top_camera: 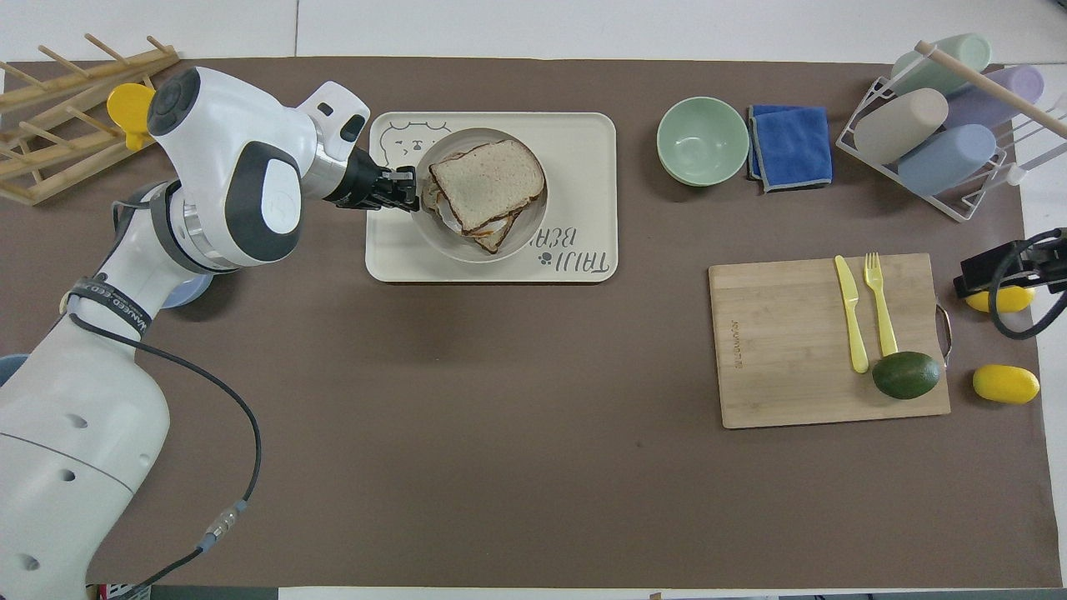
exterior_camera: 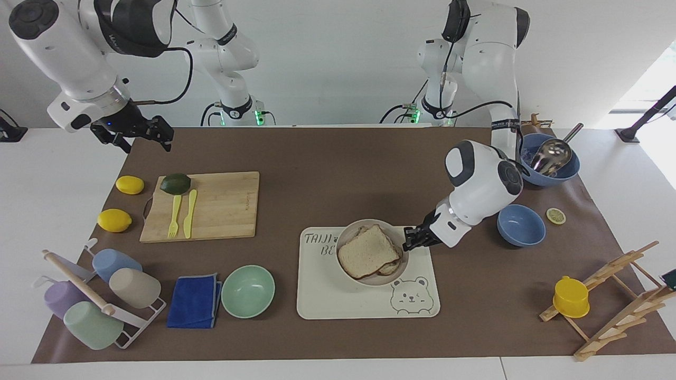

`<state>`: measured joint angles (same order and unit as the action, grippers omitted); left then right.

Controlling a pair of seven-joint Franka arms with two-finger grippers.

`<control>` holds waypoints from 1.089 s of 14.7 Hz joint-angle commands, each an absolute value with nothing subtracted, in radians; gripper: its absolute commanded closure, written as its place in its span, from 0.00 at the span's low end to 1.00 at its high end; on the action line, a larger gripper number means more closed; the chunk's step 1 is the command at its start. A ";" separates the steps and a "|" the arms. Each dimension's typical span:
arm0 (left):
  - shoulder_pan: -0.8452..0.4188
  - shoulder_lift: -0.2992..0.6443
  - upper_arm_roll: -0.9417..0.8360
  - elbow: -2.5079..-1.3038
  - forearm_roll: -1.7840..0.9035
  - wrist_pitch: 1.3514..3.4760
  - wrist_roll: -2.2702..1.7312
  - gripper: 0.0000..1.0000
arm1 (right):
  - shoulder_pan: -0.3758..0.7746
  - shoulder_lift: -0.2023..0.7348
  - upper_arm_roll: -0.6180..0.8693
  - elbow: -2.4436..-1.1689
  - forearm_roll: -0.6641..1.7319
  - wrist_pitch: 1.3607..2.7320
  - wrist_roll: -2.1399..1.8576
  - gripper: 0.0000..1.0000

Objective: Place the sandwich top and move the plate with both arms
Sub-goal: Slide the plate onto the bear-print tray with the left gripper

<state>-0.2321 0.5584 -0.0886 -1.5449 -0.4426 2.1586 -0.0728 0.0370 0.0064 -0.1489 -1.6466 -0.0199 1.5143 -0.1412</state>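
Note:
The sandwich top (exterior_camera: 367, 250) lies on the stacked slices in the plate (exterior_camera: 353, 235). It also shows in the overhead view (top_camera: 488, 182), on the plate (top_camera: 438, 237). My left gripper (exterior_camera: 411, 241) is shut on the plate's rim at the left arm's end and holds the plate over the cream bear tray (exterior_camera: 322, 295). I cannot tell whether the plate touches the tray. The left gripper also shows in the overhead view (top_camera: 408, 187). My right gripper (exterior_camera: 150, 134) waits, open and empty, over the table corner at the right arm's end.
A mint-green bowl (exterior_camera: 247, 291) and a blue cloth (exterior_camera: 194, 301) sit beside the tray. A blue bowl (exterior_camera: 520, 225) sits under the left arm's elbow. A cutting board (exterior_camera: 222, 206) holds an avocado, fork and knife. A cup rack (exterior_camera: 95, 295) and wooden rack (exterior_camera: 618, 295) stand at the ends.

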 commanded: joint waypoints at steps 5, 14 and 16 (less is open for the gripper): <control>-0.249 0.572 -0.095 -1.560 -0.403 2.201 -0.071 1.00 | 0.035 -0.002 -0.144 -1.641 -0.006 1.499 -0.124 0.00; -0.213 0.565 -0.094 -1.519 -0.411 2.102 -0.075 0.00 | 0.035 -0.002 -0.144 -1.641 -0.006 1.497 -0.124 0.00; -0.160 0.525 -0.094 -1.506 -0.400 2.030 -0.077 0.00 | 0.035 -0.002 -0.144 -1.641 -0.006 1.499 -0.124 0.00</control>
<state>-0.2130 0.5748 -0.0923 -1.5189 -0.4139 2.1158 -0.0739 0.0370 0.0064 -0.1489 -1.6465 -0.0199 1.5143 -0.1412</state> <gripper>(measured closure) 0.163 0.000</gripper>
